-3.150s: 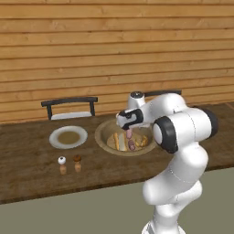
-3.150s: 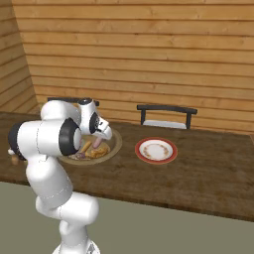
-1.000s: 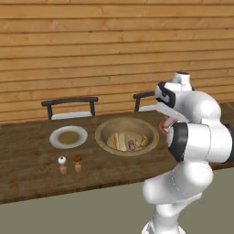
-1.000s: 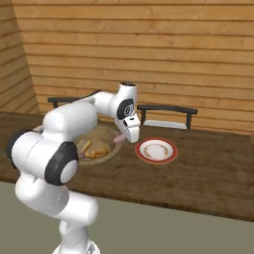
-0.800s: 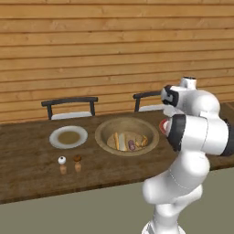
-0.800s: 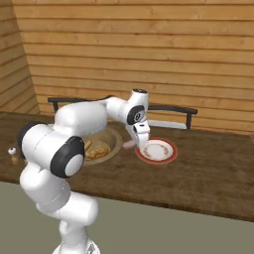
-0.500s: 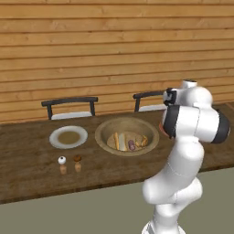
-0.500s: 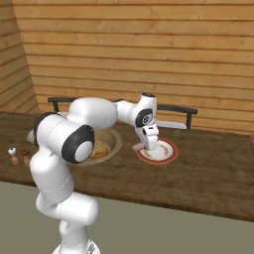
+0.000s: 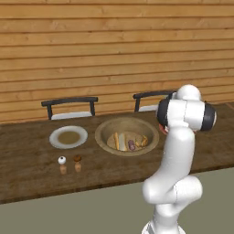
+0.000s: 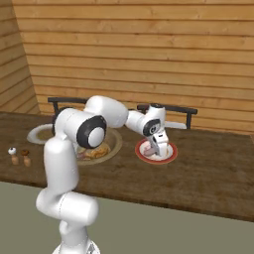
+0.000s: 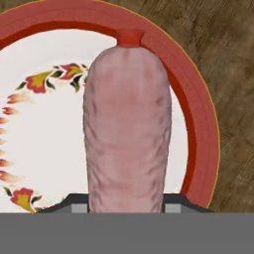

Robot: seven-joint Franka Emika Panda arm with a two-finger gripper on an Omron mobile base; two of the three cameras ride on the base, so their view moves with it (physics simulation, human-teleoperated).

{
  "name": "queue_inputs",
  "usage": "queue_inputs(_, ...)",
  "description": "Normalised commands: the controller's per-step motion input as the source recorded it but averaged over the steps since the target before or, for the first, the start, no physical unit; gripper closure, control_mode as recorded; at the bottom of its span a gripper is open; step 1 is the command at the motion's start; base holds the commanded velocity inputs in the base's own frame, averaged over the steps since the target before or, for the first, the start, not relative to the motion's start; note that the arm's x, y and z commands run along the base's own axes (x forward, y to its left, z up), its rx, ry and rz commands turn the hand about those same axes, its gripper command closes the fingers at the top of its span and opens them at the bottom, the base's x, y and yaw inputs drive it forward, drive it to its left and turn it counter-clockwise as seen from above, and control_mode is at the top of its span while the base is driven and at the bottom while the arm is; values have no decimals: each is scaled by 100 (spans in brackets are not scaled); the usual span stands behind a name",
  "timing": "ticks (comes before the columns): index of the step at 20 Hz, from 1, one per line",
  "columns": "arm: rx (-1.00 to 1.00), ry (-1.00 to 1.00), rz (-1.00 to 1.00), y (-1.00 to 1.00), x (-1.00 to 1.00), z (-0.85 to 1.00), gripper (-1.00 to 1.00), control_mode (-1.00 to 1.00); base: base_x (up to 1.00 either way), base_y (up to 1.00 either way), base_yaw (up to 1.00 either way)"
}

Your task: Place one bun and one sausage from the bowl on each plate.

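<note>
1. Hand view is showing the tool (image 11: 126, 208) gripping a pink sausage (image 11: 127, 124), which is hanging lengthwise over the red-rimmed plate (image 11: 198, 124); the far end is reaching toward the rim.
2. Right base view is showing the arm stretching across the counter (image 10: 208, 168) so the tool is sitting low over that plate, apparently ready to set the sausage down.
3. Left base view is showing the bowl (image 9: 127, 135) holding the remaining buns (image 9: 117, 140) and another sausage (image 9: 131, 145), while the tan-centred plate (image 9: 68, 136) is waiting bare.
4. Judging from this, release is coming next; a round sausage may be rolling off-centre.
</note>
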Motion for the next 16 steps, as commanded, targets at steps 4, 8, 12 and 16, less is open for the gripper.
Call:
queue_inputs(4, 0, 0, 0, -14, 20, 23, -100, -100, 0, 0, 0)
queue_inputs(8, 0, -1, 0, 1, 0, 70, -100, -100, 0, 0, 0)
queue_inputs(12, -6, -9, 17, 75, -39, 100, -100, -100, 0, 0, 0)
queue_inputs(16, -13, 0, 29, 100, -62, 74, -100, -100, 0, 0, 0)
